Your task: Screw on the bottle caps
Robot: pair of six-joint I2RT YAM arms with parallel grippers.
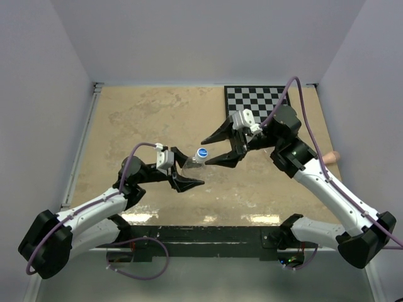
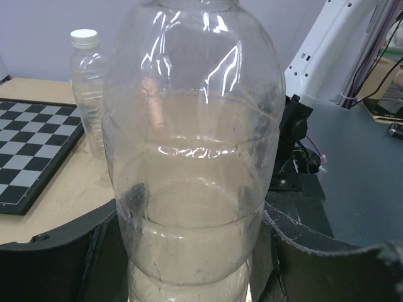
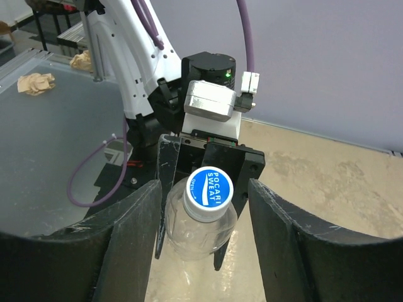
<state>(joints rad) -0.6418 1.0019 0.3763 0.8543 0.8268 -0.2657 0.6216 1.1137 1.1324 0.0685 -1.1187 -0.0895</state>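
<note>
My left gripper [image 1: 187, 170] is shut on the body of a short clear bottle [image 1: 194, 162], which tilts up toward the right arm. This bottle fills the left wrist view [image 2: 195, 157], with a black finger [image 2: 56, 264] pressed to each side. A blue cap [image 3: 211, 187] with white lettering sits on its neck. My right gripper [image 3: 204, 189] is open, its two fingers flanking the blue cap [image 1: 202, 153] with a gap on each side. A second clear bottle [image 2: 88, 94] with a white cap [image 2: 84, 38] on top stands upright beside the checkerboard.
A black-and-white checkerboard [image 1: 255, 100] lies flat at the back right of the tan table [image 1: 138, 119]. A pinkish stick [image 1: 334, 157] shows at the table's right edge. Purple walls close in the left, back and right sides.
</note>
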